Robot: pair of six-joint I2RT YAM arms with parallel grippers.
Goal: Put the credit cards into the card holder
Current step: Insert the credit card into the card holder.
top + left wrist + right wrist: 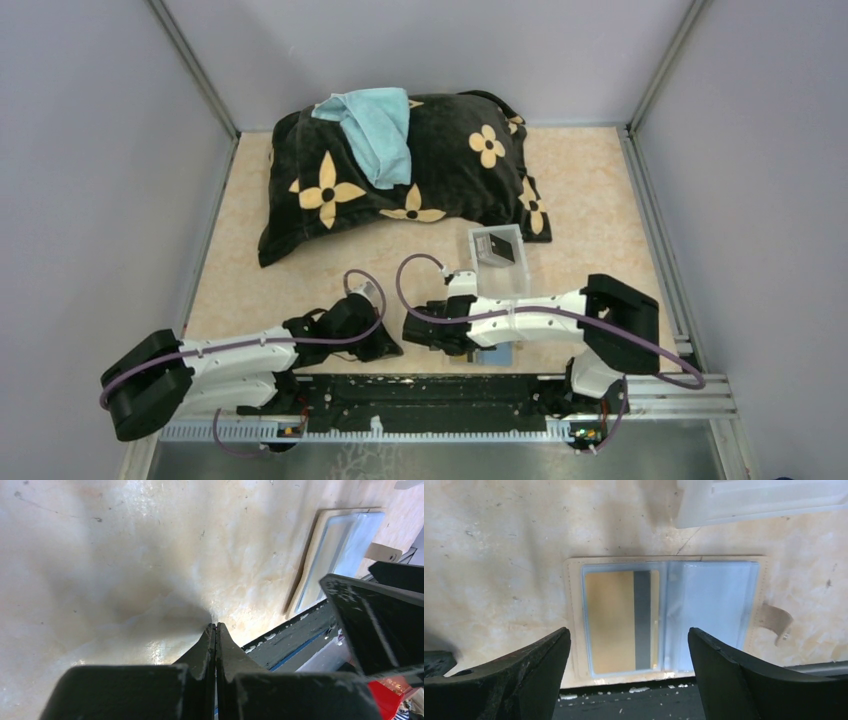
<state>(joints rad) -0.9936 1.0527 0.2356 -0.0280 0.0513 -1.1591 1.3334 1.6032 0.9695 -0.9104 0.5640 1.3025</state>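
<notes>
beige tabletop [499, 555] holds open card holder [714, 610] below right gripper [629, 632].

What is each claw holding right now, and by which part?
Nothing. The left claw is shut empty over the table; the right claw is open above the open card holder.

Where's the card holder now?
In the right wrist view, the card holder lies open beneath the right tool, at the front edge of the table, beside the white tray.
</notes>
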